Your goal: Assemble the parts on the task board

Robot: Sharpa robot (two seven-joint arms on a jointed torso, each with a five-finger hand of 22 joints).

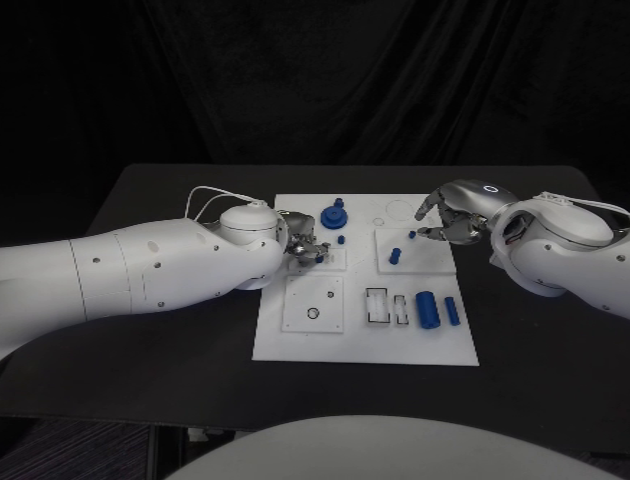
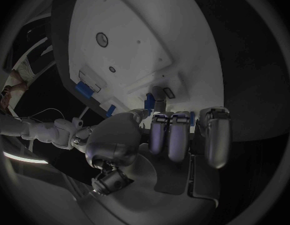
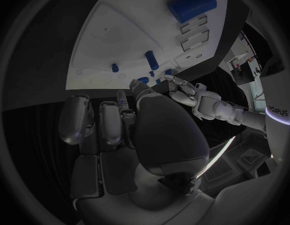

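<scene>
Fingers of left hand curled over white rectangular task board on black worktop; grasp cannot be told. Right hand fingers bent above board's far right edge, holding nothing visible. Large blue cylinder lies near right; small blue peg stands mid-board.

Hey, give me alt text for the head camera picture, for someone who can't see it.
Two white robot arms reach over a white task board on a black table. The left hand is at the board's left-centre; the right hand hovers over its upper right. Blue parts sit on the board, including a large cylinder near the front right.
</scene>
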